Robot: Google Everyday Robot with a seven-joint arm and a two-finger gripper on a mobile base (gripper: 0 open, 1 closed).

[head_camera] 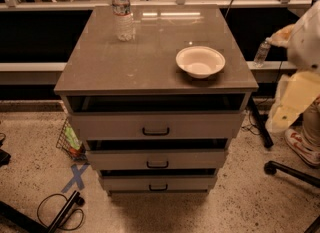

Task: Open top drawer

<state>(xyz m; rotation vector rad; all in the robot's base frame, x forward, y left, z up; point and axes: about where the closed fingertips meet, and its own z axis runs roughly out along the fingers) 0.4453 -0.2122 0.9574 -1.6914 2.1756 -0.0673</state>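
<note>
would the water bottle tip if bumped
Likely: the water bottle stands tall and narrow on the smooth cabinet top, so it may tip, then roll. It looks like light plastic. The gripper hangs right of the cabinet.

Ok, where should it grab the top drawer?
The small black handle at the centre of the top drawer front, approached straight from the front. It is a horizontal bar standing off a flat face, so pinching it top and bottom probably suits best. The gripper hangs right of the cabinet.
</note>
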